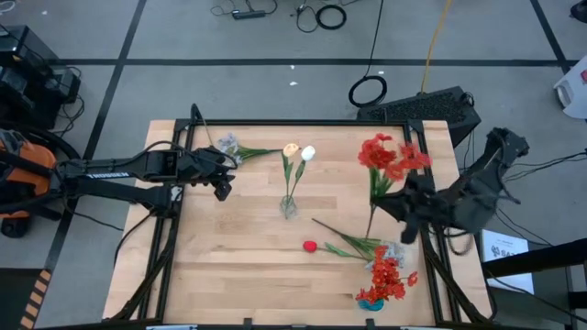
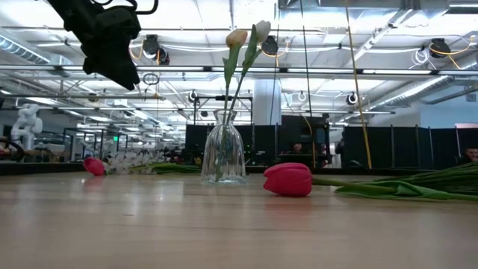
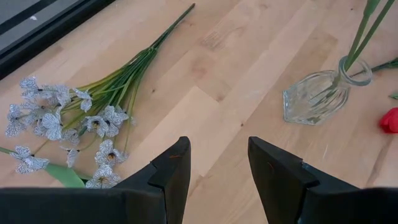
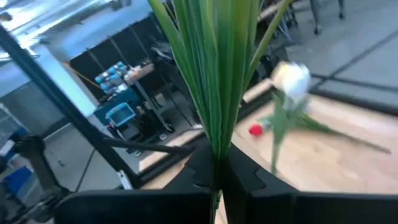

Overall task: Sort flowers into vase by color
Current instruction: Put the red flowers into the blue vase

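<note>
A clear glass vase (image 1: 289,207) at mid-table holds a peach and a white tulip (image 1: 299,152). A pale spray (image 3: 68,118) lies flat on the far left of the table. My left gripper (image 3: 217,163) hangs open above the wood beside it, touching nothing. My right gripper (image 4: 217,171) is raised at the table's right side (image 1: 383,205) and shut on a stem of red clustered blooms (image 1: 390,158). A red tulip bud (image 2: 287,179) lies on its side near the front. More red clustered blooms (image 1: 386,275) stand in a small blue vase (image 1: 371,303). My right gripper pinches the bundle of green stalks (image 4: 217,140) between its two shut fingers. The fingers come about level from the table's right side and lie across the stem. The red blooms (image 1: 378,151) stand out toward the far edge. The stem's free end (image 1: 369,231) points toward the near edge, off the table.
Green stems and leaves (image 1: 353,246) with a pale spray (image 1: 393,250) lie front right, between the red tulip and the blue vase. A second red bud (image 2: 94,166) lies far left. Black frame rails (image 1: 275,123) edge the table, with bare wood front left.
</note>
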Tool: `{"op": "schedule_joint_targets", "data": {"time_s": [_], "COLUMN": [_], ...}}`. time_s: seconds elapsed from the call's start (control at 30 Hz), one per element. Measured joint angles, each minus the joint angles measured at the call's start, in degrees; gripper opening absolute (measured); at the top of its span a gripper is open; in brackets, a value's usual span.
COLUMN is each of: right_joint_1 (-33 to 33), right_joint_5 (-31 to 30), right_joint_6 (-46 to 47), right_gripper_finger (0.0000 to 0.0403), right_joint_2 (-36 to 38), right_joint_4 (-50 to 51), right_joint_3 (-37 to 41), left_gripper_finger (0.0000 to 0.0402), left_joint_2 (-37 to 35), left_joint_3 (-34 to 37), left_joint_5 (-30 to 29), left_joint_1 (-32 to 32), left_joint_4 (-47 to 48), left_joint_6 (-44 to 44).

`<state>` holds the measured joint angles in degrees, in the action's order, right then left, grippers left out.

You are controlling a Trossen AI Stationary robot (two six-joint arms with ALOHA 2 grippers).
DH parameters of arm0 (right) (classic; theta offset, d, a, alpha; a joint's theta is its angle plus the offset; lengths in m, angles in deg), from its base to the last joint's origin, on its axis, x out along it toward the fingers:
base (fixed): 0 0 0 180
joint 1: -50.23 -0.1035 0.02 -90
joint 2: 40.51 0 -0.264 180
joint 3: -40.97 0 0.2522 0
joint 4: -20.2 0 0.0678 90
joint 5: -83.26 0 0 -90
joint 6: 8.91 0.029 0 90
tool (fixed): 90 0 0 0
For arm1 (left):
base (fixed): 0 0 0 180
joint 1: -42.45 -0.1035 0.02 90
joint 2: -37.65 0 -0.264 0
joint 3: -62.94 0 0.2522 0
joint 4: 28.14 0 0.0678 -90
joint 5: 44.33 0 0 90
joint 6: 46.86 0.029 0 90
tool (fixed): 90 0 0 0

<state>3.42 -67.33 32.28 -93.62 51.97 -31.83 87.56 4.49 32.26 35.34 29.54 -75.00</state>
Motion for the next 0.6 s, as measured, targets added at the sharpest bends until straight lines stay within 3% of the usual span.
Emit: {"op": "schedule_joint_targets", "data": {"time_s": [0.37, 0.6], "right_joint_1": [-11.71, -21.35], "right_joint_5": [-4.25, -16.64], "right_joint_6": [-3.39, 0.87], "right_gripper_finger": [0.0, 0.0], "right_joint_2": [-14.82, -21.04], "right_joint_4": [9.21, 8.67], "right_joint_3": [-22.4, -25.01], "left_gripper_finger": [0.0166, 0.0166], "left_joint_2": [0.0, 0.0], "left_joint_3": [0.0, 0.0], "left_joint_5": [0.11, 0.13], "left_joint_1": [0.0, 0.0], "left_joint_4": [0.02, 0.04], "left_joint_6": [-0.07, -0.07]}}
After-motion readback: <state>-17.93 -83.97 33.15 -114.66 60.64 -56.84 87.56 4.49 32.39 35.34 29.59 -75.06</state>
